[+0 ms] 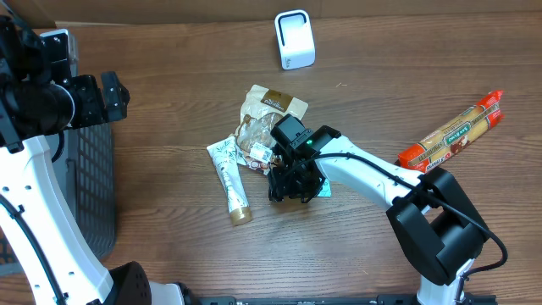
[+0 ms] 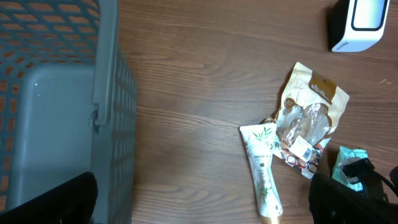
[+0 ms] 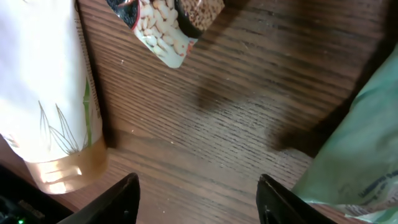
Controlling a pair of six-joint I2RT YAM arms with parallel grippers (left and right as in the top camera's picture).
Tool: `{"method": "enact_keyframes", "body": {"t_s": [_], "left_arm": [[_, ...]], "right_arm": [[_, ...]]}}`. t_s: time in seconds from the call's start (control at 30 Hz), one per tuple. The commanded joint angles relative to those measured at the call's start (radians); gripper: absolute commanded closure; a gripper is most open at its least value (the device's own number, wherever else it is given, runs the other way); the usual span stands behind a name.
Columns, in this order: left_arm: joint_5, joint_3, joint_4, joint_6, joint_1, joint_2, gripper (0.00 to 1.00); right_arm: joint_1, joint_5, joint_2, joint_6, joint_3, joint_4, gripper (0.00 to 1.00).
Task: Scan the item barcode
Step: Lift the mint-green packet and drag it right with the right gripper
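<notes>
On the table (image 1: 169, 51) I count one white scanner (image 1: 295, 39), one white tube (image 1: 229, 176) with a gold cap, one brown snack pouch (image 1: 271, 110), one teal packet (image 3: 360, 137), one long orange pack (image 1: 453, 131) and one grey basket (image 1: 89, 169). The right gripper (image 3: 199, 202) is low over the wood, its fingers half apart with only bare table between them; the teal packet lies flat just beside its right finger, not gripped. The left gripper (image 1: 117, 95) hangs wide open above the basket, and inside the basket only its grey floor is visible
</notes>
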Motion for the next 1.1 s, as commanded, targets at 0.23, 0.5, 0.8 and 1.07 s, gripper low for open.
{"method": "enact_keyframes", "body": {"t_s": [0.23, 0.5, 0.8, 1.07], "left_arm": [[-0.006, -0.005, -0.002, 0.026, 0.005, -0.006, 0.00], [-0.006, -0.005, -0.002, 0.026, 0.004, -0.005, 0.00], [-0.006, -0.005, -0.002, 0.026, 0.004, -0.005, 0.00], [-0.006, -0.005, -0.002, 0.026, 0.004, -0.005, 0.00]], "right_arm": [[-0.128, 0.100, -0.010, -0.068, -0.004, -0.080, 0.38], [-0.286, 0.224, -0.010, -0.188, 0.019, -0.090, 0.34], [-0.389, 0.008, -0.014, -0.186, 0.165, -0.114, 0.44], [-0.286, 0.164, -0.014, -0.011, 0.141, -0.035, 0.76]]}}
